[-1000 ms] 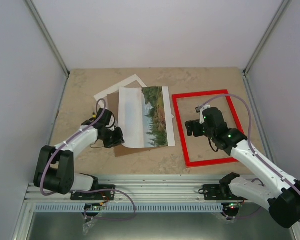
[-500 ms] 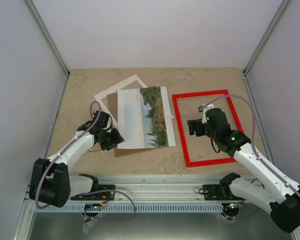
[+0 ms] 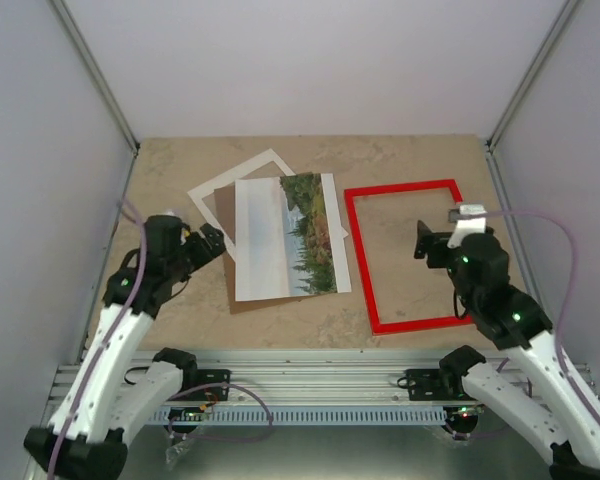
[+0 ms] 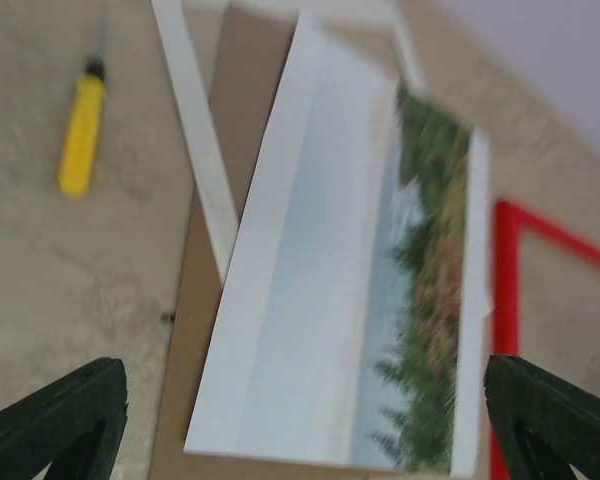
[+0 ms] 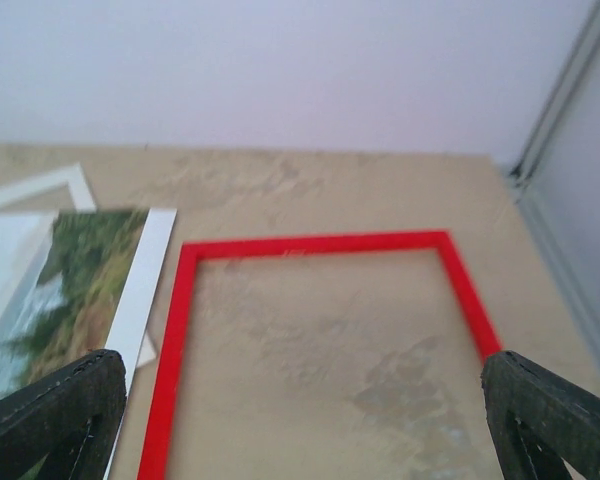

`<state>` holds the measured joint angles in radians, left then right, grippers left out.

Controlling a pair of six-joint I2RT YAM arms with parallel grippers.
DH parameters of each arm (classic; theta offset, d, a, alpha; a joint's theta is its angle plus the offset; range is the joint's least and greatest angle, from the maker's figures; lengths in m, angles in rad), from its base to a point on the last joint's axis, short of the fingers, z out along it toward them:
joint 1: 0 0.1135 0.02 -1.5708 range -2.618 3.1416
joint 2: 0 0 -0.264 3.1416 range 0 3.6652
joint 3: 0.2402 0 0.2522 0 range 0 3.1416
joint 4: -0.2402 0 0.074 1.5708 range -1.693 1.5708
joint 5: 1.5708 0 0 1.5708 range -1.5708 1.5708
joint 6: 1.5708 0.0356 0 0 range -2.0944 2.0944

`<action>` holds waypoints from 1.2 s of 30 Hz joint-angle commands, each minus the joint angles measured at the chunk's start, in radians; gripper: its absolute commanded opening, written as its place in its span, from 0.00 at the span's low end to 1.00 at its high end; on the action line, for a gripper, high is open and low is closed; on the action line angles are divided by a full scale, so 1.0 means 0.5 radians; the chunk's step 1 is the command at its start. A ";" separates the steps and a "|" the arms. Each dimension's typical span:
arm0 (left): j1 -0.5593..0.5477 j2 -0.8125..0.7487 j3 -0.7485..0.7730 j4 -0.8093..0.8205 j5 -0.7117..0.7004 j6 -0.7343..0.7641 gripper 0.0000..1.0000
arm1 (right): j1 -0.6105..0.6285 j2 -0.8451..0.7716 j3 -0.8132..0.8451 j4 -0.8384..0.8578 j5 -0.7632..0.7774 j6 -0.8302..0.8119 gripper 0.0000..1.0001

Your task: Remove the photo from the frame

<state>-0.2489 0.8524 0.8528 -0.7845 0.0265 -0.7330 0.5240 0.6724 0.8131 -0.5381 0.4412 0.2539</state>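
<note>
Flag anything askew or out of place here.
The white mat lies rotated under the photo and brown backing board, corners poking out. A yellow tool lies loose beside them.

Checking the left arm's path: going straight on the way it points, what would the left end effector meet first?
Likely the white part of the rectangular paper landscape photo, lying on the brown backing board; depth is unclear, so the board's near edge may come first.
</note>
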 commanded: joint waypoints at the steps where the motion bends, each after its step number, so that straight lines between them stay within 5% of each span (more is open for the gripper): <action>1: -0.002 -0.302 0.082 -0.015 -0.395 0.069 1.00 | -0.011 -0.294 -0.026 0.053 0.263 -0.127 0.98; 11: -0.002 -0.996 -0.219 0.328 -0.793 0.199 1.00 | -0.009 -0.933 -0.289 0.197 0.294 -0.198 0.98; 22: -0.004 -1.505 -0.309 0.450 -0.967 0.404 1.00 | -0.011 -0.924 -0.298 0.179 0.209 -0.238 0.98; 36: -0.002 -1.569 -0.335 0.458 -0.960 0.402 1.00 | -0.010 -0.907 -0.286 0.170 0.206 -0.232 0.98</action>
<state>-0.2489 0.0807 0.6945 -0.5770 -0.4473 -0.5499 0.5240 0.2138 0.6727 -0.4702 0.5461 0.1455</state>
